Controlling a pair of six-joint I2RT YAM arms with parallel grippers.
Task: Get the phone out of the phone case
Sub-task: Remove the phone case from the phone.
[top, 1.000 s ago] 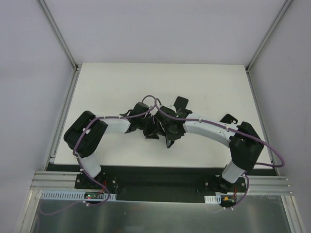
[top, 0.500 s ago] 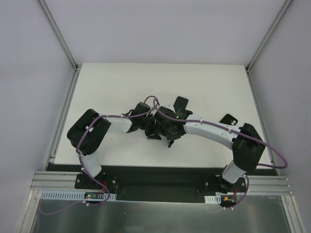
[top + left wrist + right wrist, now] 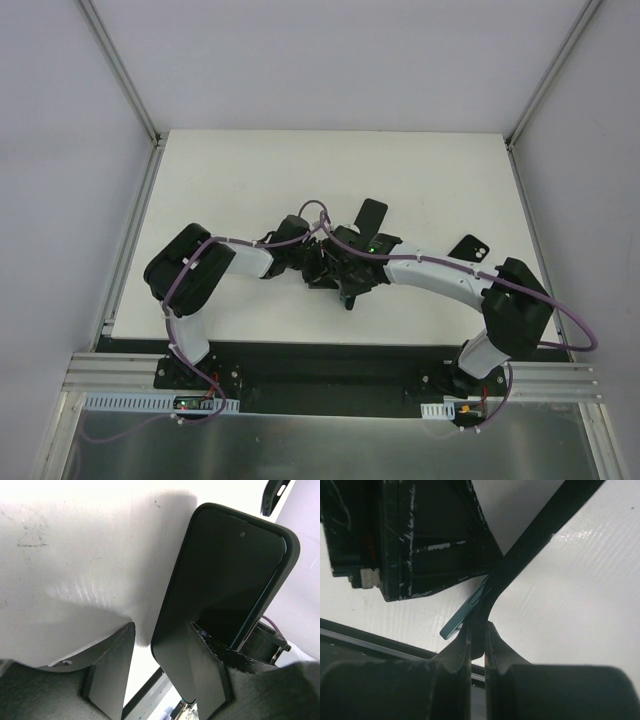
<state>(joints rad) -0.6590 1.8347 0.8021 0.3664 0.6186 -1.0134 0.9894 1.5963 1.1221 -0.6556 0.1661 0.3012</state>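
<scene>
A: Any readable text on the phone?
B: None legible. Dark screen, punch-hole camera at the far end.
A: Orientation?
B: Partly out of the black phone case, over mid-table. The long axis runs away from the left gripper.
A: Jaws?
B: Left is about half open, the case's near end between the fingers with a gap to one. Right gripper is pinched tight on the case rim, with a teal sliver beside it.
</scene>
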